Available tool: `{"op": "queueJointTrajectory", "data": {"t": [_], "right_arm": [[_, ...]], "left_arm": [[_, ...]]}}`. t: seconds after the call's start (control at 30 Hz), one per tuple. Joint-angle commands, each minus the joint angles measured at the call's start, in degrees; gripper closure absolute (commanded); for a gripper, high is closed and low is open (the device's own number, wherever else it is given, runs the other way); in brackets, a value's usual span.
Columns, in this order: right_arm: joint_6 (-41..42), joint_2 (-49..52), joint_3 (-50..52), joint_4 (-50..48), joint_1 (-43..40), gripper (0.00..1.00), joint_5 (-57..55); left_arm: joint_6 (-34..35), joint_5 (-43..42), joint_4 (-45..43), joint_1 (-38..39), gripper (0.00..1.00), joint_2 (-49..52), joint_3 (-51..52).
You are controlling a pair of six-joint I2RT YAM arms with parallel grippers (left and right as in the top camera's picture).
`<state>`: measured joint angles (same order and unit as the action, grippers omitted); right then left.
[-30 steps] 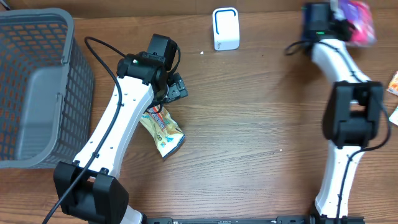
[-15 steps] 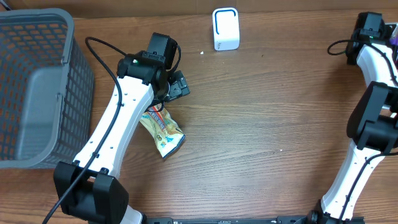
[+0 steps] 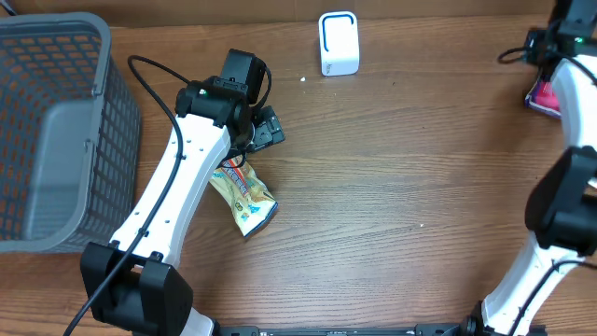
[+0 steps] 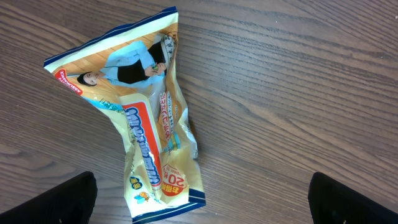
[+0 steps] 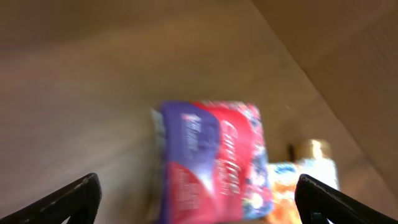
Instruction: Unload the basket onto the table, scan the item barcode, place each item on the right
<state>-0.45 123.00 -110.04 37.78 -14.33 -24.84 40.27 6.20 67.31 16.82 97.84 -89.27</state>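
A yellow snack bag [image 3: 244, 196] lies flat on the wooden table beside my left arm; in the left wrist view the bag [image 4: 146, 124] lies in the left half. Just above it hovers my left gripper [image 4: 205, 208], open, touching nothing. The white barcode scanner [image 3: 339, 43] stands at the table's far edge. A red and purple pack [image 3: 543, 93] lies at the far right. The right wrist view, blurred, shows this pack [image 5: 214, 158] on the table below my open right gripper [image 5: 202, 202], free of both fingers.
A grey plastic basket [image 3: 56, 140] occupies the left side. Beside the red pack the right wrist view shows an orange packet [image 5: 292, 180] and a gold-capped item [image 5: 314, 149]. A black cable loops off my left arm [image 3: 177, 187].
My right arm moved a little further into the far right corner and opened; the red and purple pack it carried now lies on the table. The left arm has not moved.
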Motion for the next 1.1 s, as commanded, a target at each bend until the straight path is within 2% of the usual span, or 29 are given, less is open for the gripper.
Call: {"op": "queueJointTrajectory", "data": {"t": [0.0, 0.1, 0.13, 0.17, 0.27, 0.43, 0.53, 0.6, 0.67, 0.73, 0.8, 0.83, 0.97, 1.07], "right_arm": [[5.8, -5.9, -1.8, 0.8, -0.7, 0.00, 18.7], [8.8, -7.0, -1.8, 2.9, -0.6, 0.00, 34.6], [9.9, -7.1, -1.8, 5.4, -0.2, 0.00, 49.4], [9.9, -7.1, -1.7, 6.5, 0.0, 0.00, 57.2], [9.9, -7.0, -1.0, 9.7, 1.9, 0.00, 71.4], [9.9, -7.0, -1.0, 14.3, 7.1, 0.00, 68.3], [9.9, -7.0, -1.0, 14.5, 10.2, 0.00, 60.4], [9.9, -7.0, -1.0, 14.5, 10.2, 0.00, 60.3], [9.9, -7.0, -1.0, 14.7, 10.0, 0.00, 60.3], [9.9, -7.0, -1.0, 15.1, 9.6, 0.00, 60.3], [9.9, -7.0, -1.0, 15.7, 9.4, 0.00, 60.3], [9.9, -7.0, -1.0, 16.3, 9.3, 0.00, 60.3], [9.9, -7.0, -1.0, 17.1, 9.3, 0.00, 60.2], [9.9, -7.0, -1.0, 17.7, 9.3, 0.00, 60.3]], "left_arm": [[-0.5, -0.3, -0.1, -0.3, 0.00, 0.3, -0.1], [0.2, -0.1, -0.1, -0.3, 0.00, 0.3, 0.0], [2.3, -0.1, 0.6, -0.3, 0.00, 0.7, 0.0], [3.8, -0.1, 1.5, -0.2, 0.00, 1.2, 0.0], [5.7, -0.1, 3.2, 0.3, 0.00, 3.5, 1.1], [9.3, -0.1, 3.1, 0.3, 0.01, 8.7, 2.9], [9.8, 0.0, 2.6, 0.3, 0.13, 13.6, 2.9], [9.9, -0.1, 2.5, 0.3, 0.17, 15.1, 2.9], [9.8, -0.2, 2.3, 0.3, 0.26, 17.4, 2.9], [5.9, -2.3, 0.4, 0.3, 0.41, 19.4, 2.9], [-2.9, -11.0, -3.4, 0.7, 0.60, 21.0, 2.9], [-7.3, -16.1, -5.6, 1.1, 0.66, 21.5, 2.9], [-16.2, -26.0, -10.8, 4.1, 0.69, 21.7, 2.9], [-17.9, -27.1, -12.1, 7.6, 0.68, 21.7, 2.1]]}}
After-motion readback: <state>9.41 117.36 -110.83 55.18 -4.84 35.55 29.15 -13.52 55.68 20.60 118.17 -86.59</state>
